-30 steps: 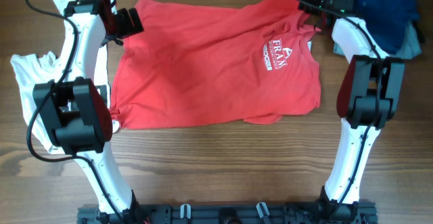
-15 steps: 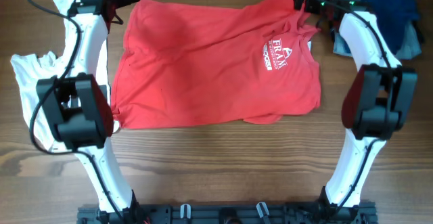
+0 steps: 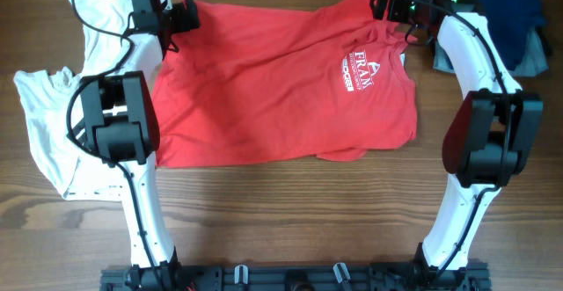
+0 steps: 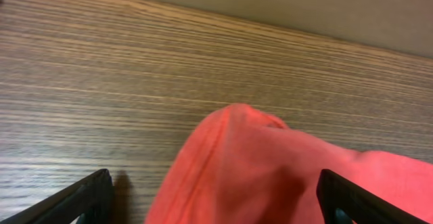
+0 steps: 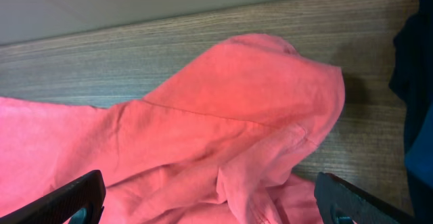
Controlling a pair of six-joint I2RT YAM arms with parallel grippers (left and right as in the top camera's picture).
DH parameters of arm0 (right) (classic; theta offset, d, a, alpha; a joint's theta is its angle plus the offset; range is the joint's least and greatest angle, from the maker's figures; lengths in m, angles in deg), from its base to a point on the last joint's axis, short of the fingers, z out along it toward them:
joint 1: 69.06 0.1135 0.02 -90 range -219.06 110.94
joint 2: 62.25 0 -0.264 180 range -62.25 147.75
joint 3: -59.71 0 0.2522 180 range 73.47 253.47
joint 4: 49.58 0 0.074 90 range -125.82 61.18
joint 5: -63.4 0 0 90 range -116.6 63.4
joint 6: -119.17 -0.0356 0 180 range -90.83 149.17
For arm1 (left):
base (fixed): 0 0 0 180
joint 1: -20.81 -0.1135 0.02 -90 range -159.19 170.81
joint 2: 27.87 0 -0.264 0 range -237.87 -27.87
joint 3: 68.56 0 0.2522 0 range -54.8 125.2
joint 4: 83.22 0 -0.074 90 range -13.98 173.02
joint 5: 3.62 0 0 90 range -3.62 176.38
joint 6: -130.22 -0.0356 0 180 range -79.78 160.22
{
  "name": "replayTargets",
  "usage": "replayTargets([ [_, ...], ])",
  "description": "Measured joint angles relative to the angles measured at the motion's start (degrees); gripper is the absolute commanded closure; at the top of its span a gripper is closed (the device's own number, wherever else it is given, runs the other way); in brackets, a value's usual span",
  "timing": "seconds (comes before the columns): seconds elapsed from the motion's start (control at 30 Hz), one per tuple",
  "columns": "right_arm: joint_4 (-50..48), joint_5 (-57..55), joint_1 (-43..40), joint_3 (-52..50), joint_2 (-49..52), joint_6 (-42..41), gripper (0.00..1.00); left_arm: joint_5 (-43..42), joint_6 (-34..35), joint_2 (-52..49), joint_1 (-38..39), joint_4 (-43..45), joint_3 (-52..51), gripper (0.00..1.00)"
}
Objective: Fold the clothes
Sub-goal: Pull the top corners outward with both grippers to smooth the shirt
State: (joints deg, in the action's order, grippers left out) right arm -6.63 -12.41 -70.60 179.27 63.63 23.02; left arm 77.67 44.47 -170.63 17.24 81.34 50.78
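Note:
The clothes chiefly show as a large red T-shirt (image 3: 264, 80) spread flat mid-table, its white chest lettering (image 3: 358, 69) toward the right. My left gripper (image 3: 182, 16) stands open over the shirt's far left corner. In the left wrist view that red corner (image 4: 257, 163) lies between the wide-apart fingertips (image 4: 88, 195) of the left gripper (image 4: 220, 207). My right gripper (image 3: 381, 3) is open over the far right corner. The right wrist view shows that rumpled red fold (image 5: 257, 116) between the spread jaws of the right gripper (image 5: 213, 204). Neither grips the cloth.
A white T-shirt (image 3: 40, 124) lies crumpled at the left, reaching up behind the left arm. Dark blue garments (image 3: 506, 5) with a lighter one (image 3: 532, 58) beneath are piled at the far right corner, and dark blue cloth (image 5: 419, 82) edges the right wrist view. Bare wood table (image 3: 281, 212) lies in front.
My left arm has swung from the shirt's left edge to its far left corner. The right gripper has shifted slightly left over the far right corner. Both stay open.

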Motion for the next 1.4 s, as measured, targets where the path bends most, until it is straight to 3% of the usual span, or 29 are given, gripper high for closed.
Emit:
replayTargets([
  [0.1,0.15,0.00,0.00,0.00,0.00,0.00,0.00,-0.04,-0.87,-0.90,0.85,1.49,0.00,0.38],
  [0.17,0.20,0.00,0.02,0.00,0.00,0.00,0.00,0.00,-1.55,-1.27,1.36,1.95,0.07,0.64],
  [0.2,0.17,0.00,0.02,0.00,0.00,0.00,0.00,0.13,-1.99,-1.38,1.60,1.99,0.11,0.72],
  [0.33,0.39,0.00,0.13,0.00,0.00,0.00,0.00,1.62,-3.17,-1.64,2.51,1.88,0.15,0.94],
  [0.67,0.59,0.00,0.26,0.00,0.00,0.00,0.00,9.94,-3.56,-1.70,2.73,7.65,0.11,0.96],
  [1.0,-1.38,-0.02,0.26,0.00,0.00,0.00,0.00,12.52,-3.54,-1.68,0.63,13.75,0.11,0.96],
  [1.03,-1.77,0.00,0.26,0.00,0.00,0.00,0.00,13.09,-3.54,-1.68,0.55,13.75,0.15,0.96],
  [1.07,-2.08,0.00,0.28,0.00,0.00,0.00,0.00,13.60,-3.54,-1.68,0.55,13.73,0.31,0.81],
  [1.13,-2.25,-0.02,0.28,0.00,0.00,0.00,0.00,14.08,-3.76,-1.57,0.55,13.73,0.61,0.21],
  [1.17,-2.25,-0.02,0.26,0.00,0.00,0.00,0.00,14.32,-3.61,-1.42,0.55,13.70,0.70,0.00],
  [1.3,-2.19,-0.02,0.26,0.00,-0.09,0.00,0.00,14.97,-3.54,1.07,0.55,12.63,0.83,0.00],
  [1.4,-0.90,-0.02,0.26,0.00,-0.74,0.00,0.00,15.26,-3.52,5.51,0.55,6.01,1.14,0.00],
])
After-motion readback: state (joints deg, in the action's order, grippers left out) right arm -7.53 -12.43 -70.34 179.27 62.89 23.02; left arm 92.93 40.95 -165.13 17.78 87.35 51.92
